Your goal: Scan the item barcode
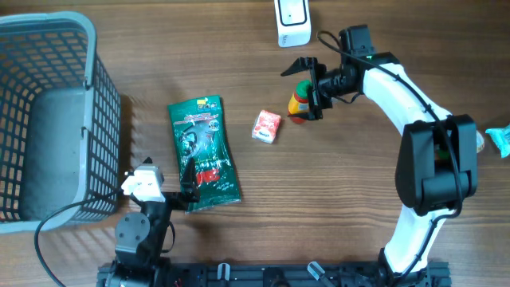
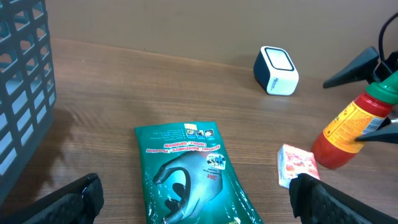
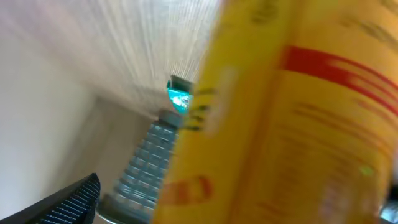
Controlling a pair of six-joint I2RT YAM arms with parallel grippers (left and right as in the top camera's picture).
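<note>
A yellow and red sauce bottle (image 1: 300, 102) with a green cap leans tilted near the table's middle, seen also from the left wrist as the bottle (image 2: 351, 127). My right gripper (image 1: 307, 89) is open, one finger on each side of it, and the bottle (image 3: 292, 112) fills the right wrist view, blurred. The white barcode scanner (image 1: 292, 21) stands at the far edge, a short way beyond the bottle. My left gripper (image 2: 199, 199) is open at the near left, over the near end of a green glove packet (image 2: 193, 177).
A grey mesh basket (image 1: 48, 119) takes up the left side. A small red and white sachet (image 1: 267, 126) lies between the green packet (image 1: 203, 151) and the bottle. A teal object (image 1: 498, 137) shows at the right edge.
</note>
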